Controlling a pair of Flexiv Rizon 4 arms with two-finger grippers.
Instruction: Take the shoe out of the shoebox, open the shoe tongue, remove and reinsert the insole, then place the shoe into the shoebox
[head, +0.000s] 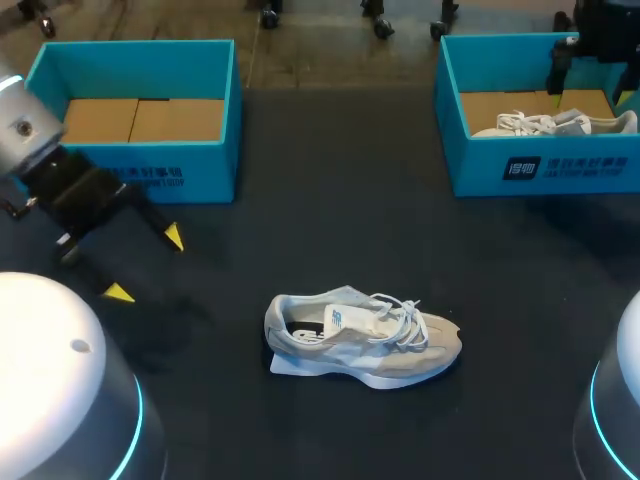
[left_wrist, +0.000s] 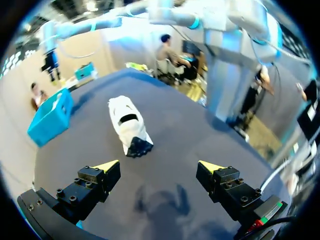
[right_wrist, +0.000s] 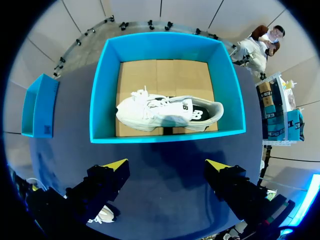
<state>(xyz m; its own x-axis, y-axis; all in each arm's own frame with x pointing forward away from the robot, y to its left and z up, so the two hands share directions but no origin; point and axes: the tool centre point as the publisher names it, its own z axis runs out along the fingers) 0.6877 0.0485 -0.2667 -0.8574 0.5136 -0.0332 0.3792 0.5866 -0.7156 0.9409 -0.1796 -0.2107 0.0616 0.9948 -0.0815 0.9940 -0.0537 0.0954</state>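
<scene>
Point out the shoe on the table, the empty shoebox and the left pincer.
shoe on the table (head: 362, 338), head view, midfoot upper.
empty shoebox (head: 200, 170), head view, front wall.
left pincer (head: 146, 264), head view, midway between tips.

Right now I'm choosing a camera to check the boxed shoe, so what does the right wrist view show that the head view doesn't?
Only the right wrist view: the boxed shoe seen whole, standing upright in the right shoebox, and the right gripper plainly open. Only the head view: the left gripper, open, and the table shoe seen whole, out on the table. Both: the right shoebox with its shoe, and the second blue box.
</scene>
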